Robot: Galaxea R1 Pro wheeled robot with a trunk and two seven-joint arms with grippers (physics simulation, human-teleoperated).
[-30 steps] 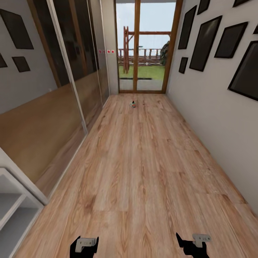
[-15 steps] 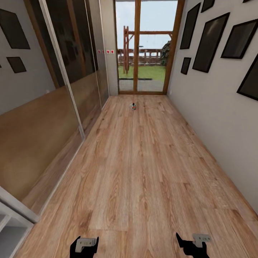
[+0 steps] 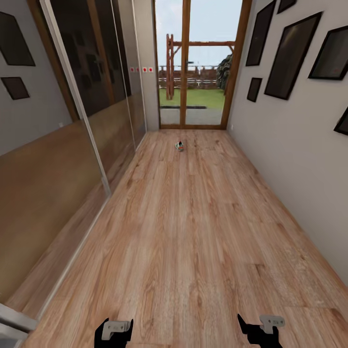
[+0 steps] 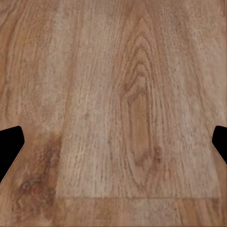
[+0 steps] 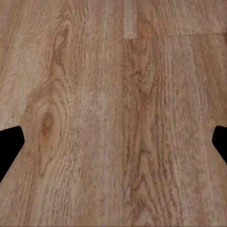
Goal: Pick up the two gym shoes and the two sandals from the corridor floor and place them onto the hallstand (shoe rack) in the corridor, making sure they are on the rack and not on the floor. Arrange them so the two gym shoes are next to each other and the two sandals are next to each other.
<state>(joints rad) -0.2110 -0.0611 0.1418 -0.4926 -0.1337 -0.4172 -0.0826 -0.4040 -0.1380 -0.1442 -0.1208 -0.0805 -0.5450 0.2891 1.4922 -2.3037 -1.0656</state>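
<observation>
So the corridor floor (image 3: 193, 232) is seen stretching away toward the glass doors (image 3: 195, 67) at the far end, and a single small shoe-like thing (image 3: 179, 145) is sat on the planks just short of them. White with a bit of red and green can be made out, so it's probably one of the gym shoes, but it's too small to be called for sure. It's well apart from both grippers.

The left gripper (image 3: 113, 333) and right gripper (image 3: 261, 331) are carried low at the near edge of the head view, one to each side, most likely tucked there so the way ahead is kept clear while the base is driven. In both wrist views only bare wood grain is framed between black fingertips (image 4: 9, 146) (image 5: 9, 146) at the picture's edges, so the jaws are spread wide and nothing is held in either.

A pale sliver of what may be the hallstand (image 3: 12, 321) is caught at the near left corner, beside the mirrored sliding doors (image 3: 87, 96). Dark picture frames (image 3: 290, 53) are hung along the right wall.

Judged from this, the task looks barely underway: the far shoe has yet to be approached, then carried all the way to the near end where the rack seems to be. The other shoes can't be made out.
</observation>
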